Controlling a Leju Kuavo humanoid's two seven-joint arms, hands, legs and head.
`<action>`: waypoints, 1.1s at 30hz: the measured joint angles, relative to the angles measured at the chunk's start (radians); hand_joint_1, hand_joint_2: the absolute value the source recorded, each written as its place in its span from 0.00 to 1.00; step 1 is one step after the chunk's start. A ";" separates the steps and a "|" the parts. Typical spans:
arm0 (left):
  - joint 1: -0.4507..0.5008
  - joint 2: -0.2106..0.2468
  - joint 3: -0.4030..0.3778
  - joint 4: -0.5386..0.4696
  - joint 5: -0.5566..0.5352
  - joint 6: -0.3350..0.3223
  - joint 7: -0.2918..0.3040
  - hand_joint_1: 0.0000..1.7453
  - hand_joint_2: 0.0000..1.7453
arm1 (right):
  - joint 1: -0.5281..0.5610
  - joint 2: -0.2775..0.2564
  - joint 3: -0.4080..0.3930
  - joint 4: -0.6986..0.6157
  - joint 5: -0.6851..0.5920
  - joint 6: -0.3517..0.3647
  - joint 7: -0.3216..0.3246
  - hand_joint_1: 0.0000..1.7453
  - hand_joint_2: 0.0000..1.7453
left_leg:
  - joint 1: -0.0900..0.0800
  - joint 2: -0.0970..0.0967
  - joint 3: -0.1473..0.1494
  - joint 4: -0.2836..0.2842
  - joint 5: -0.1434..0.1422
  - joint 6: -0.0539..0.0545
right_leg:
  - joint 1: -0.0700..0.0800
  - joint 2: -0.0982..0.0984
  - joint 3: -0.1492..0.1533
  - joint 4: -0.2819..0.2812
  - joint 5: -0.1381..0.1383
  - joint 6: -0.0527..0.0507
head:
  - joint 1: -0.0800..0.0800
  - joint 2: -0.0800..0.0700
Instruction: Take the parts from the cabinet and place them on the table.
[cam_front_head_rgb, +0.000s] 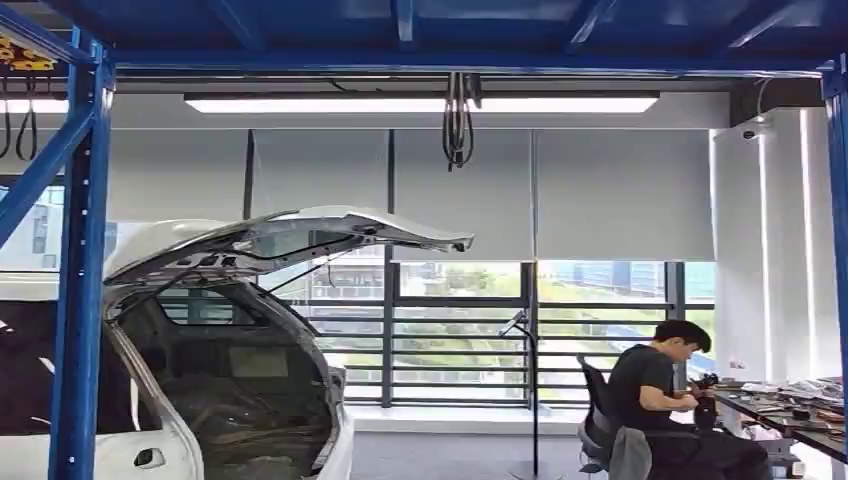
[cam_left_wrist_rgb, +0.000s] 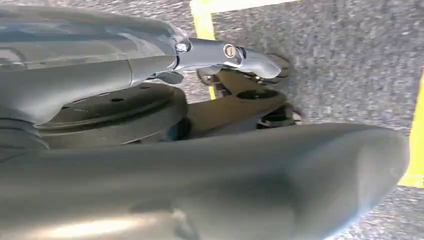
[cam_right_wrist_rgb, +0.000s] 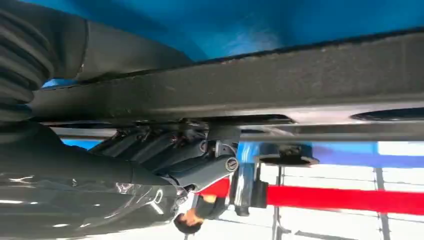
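Observation:
A long dark part (cam_right_wrist_rgb: 280, 80) with a silvery strip along one side runs across the right wrist view in front of a blue surface. My right hand (cam_right_wrist_rgb: 175, 155) grips it, dark fingers curled against the strip and the thumb (cam_right_wrist_rgb: 210, 172) on the opposite side of the part. My left hand (cam_left_wrist_rgb: 215, 55) hangs over grey speckled floor, one finger stretched out, the thick thumb (cam_left_wrist_rgb: 300, 170) apart from it, nothing between them. In the head view a table (cam_front_head_rgb: 800, 425) stands at the far right, cluttered with small items.
A blue steel frame (cam_front_head_rgb: 80, 280) rises on the left. Behind it stands a white car (cam_front_head_rgb: 230, 390) with its tailgate raised. A person (cam_front_head_rgb: 660, 400) sits at the table. Yellow floor tape (cam_left_wrist_rgb: 202, 20) and a red barrier belt (cam_right_wrist_rgb: 345, 197) show in the wrist views.

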 joint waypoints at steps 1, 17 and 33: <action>0.000 0.000 0.000 0.000 -0.002 -0.003 -0.010 0.00 0.00 | 0.018 0.000 -0.009 -0.024 0.005 0.000 0.000 1.00 1.00 | 0.000 0.000 0.000 0.000 0.000 0.000 | 0.000 0.000 0.000 0.000 0.000 0.000 | 0.000 0.000; 0.002 0.000 0.000 0.000 -0.037 -0.009 -0.036 0.00 0.00 | 0.164 0.012 -0.110 -0.465 -0.027 -0.046 -0.022 1.00 1.00 | 0.000 0.000 -0.001 0.000 0.000 0.000 | 0.000 0.000 -0.001 0.000 0.000 0.000 | 0.000 0.000; 0.006 0.000 0.076 0.000 -0.005 -0.040 -0.090 0.00 0.00 | 0.376 0.265 -0.435 -0.730 -0.798 0.102 -0.212 1.00 1.00 | 0.001 0.000 -0.001 -0.001 0.000 0.000 | 0.001 0.000 -0.001 0.000 -0.001 0.000 | 0.000 0.000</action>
